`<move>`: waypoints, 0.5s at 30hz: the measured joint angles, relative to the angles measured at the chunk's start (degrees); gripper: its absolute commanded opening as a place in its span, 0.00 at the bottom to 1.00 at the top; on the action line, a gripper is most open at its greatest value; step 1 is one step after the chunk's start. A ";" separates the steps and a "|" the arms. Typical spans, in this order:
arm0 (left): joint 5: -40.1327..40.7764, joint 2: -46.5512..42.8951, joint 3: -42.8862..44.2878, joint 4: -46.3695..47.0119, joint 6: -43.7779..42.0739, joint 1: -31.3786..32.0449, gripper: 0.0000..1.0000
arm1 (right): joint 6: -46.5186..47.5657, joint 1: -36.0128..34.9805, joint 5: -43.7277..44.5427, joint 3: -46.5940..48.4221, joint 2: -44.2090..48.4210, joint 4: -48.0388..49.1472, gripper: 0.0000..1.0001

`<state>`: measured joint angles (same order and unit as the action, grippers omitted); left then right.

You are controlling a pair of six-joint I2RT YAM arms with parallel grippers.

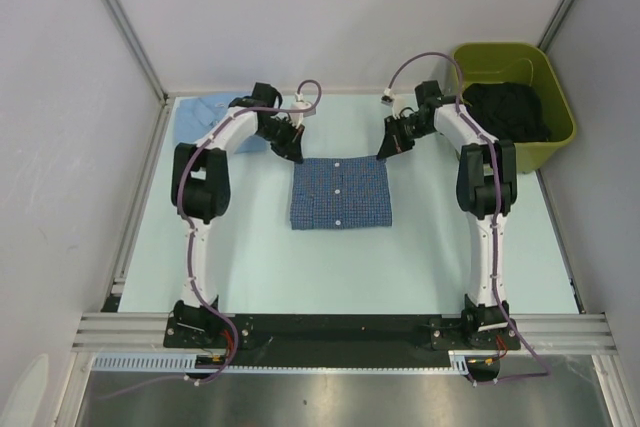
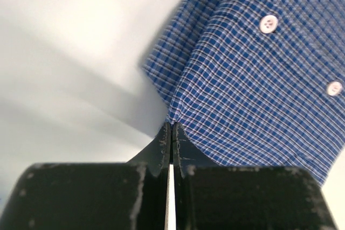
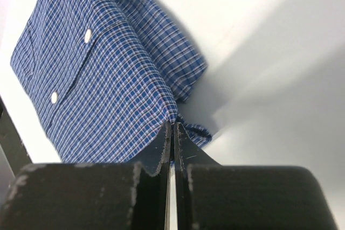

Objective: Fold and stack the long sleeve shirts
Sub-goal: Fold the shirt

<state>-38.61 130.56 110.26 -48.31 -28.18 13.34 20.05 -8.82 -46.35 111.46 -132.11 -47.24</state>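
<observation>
The blue check long sleeve shirt [image 1: 340, 197] lies folded into a rectangle in the middle of the table, white buttons facing up. My left gripper [image 1: 297, 155] is shut on its far left corner; in the left wrist view the gripper [image 2: 171, 127] pinches the cloth [image 2: 259, 79] at its tips. My right gripper [image 1: 381, 155] is shut on the far right corner, and the right wrist view shows the gripper [image 3: 172, 126] nipping the fabric [image 3: 97, 90] there. The pale blue shirt [image 1: 205, 119] lies at the back left, partly hidden by the left arm.
A green bin [image 1: 500, 49] stands at the back right with dark clothing [image 1: 510, 112] in it, close behind the right arm. White walls and metal rails enclose the pale table [image 1: 340, 267].
</observation>
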 measured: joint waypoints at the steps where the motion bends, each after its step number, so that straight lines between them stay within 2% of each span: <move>1: 0.48 0.39 0.00 0.59 0.35 0.00 0.00 | -0.33 0.00 0.04 0.13 -0.50 0.52 0.00; 8: 3.63 3.98 2.03 2.93 2.86 0.02 0.00 | -3.41 0.00 1.01 1.07 -4.42 4.92 0.00; 15: 3.43 4.42 2.21 3.39 4.22 0.02 0.00 | -4.22 0.04 1.01 1.29 -5.55 5.75 0.00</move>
<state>-35.18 134.98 112.46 -44.93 -23.97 13.37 15.84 -8.78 -45.34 112.75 -137.67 -41.50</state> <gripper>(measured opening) 0.007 0.017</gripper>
